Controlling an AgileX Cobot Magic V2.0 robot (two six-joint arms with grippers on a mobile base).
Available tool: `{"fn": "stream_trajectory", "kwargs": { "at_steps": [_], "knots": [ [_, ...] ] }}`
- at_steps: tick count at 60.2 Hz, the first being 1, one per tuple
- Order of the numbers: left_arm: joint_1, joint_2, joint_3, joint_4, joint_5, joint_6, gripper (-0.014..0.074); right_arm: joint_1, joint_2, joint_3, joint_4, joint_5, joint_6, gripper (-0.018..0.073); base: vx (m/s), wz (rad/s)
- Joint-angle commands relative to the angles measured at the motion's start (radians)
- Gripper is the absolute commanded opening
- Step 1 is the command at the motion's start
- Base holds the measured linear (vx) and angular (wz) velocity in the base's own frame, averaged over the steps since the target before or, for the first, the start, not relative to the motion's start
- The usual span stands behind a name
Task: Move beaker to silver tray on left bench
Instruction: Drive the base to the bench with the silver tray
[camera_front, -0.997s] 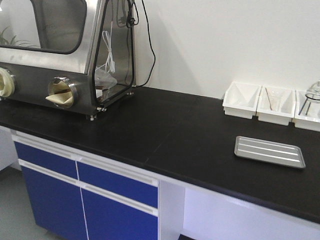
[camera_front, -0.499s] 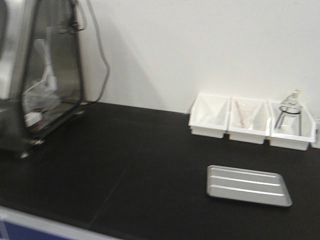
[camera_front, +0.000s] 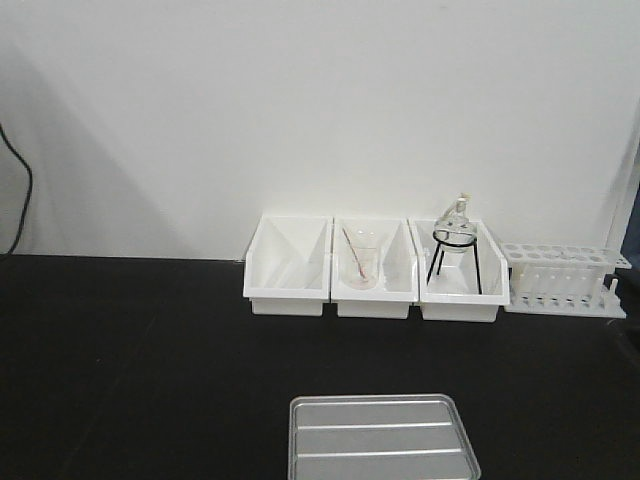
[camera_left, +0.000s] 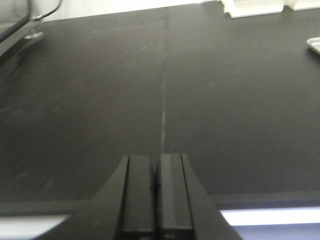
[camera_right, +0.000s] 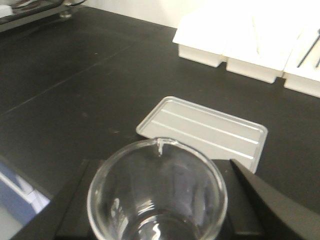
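On the left bench: matt black top across the whole front view, white wall behind.
Far left: dark cable hangs down the wall at the frame edge.
Left gripper: jaws pressed together with nothing between them. I see it over bare worktop near the front edge, in line with a seam in the top.
White bins: three in a row against the wall, touching side to side.
Left bin: first in the row.
Middle bin: holds a clear beaker with a pink rod.
Right bin: holds a round-bottomed flask on a black wire stand.
Silver tray: flat on the worktop in front of the bins and apart from them. Ribbed floor; the bottom frame edge cuts it off.
Test-tube rack: white, just right of the bins.
Beaker: upright and off the bench, spout towards the tray, on the tray's near side in the right wrist view. I can't tell whether its rim overhangs the tray.
Right gripper: closed round the beaker, one black finger on each side of the glass.
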Motion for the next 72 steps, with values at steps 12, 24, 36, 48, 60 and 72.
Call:
{"fn": "stream_trajectory", "kwargs": {
  "at_steps": [12,24,36,48,60,72],
  "knots": [
    [-0.006,-0.007,0.02,-0.003,-0.076,-0.002,0.0001,-0.003,0.003,-0.03,-0.018,-0.078,-0.003,-0.0011,0.24,-0.13],
    [-0.006,-0.007,0.02,-0.003,-0.076,-0.002,0.0001,-0.003,0.003,-0.03,-0.018,-0.078,-0.003,-0.0011,0.19,0.0],
    [-0.006,-0.007,0.02,-0.003,-0.076,-0.002,0.0001,-0.003,0.003,-0.03,-0.018,-0.078,-0.003,-0.0011,0.1,-0.04],
    [-0.006,-0.007,0.02,-0.003,-0.076,-0.002,0.0001,-0.003,0.003,-0.03,-0.018,-0.079,-0.003,-0.0011,0.03,-0.03],
    [-0.006,-0.007,0.02,-0.003,-0.076,-0.002,0.0001,-0.003,0.003,-0.03,-0.018,-0.079,-0.003,-0.0011,0.0,0.0],
    [-0.006,-0.007,0.02,-0.003,-0.076,-0.002,0.0001,-0.003,0.003,-0.03,-0.018,-0.079,-0.003,-0.0011,0.0,0.0]
  ]
}}
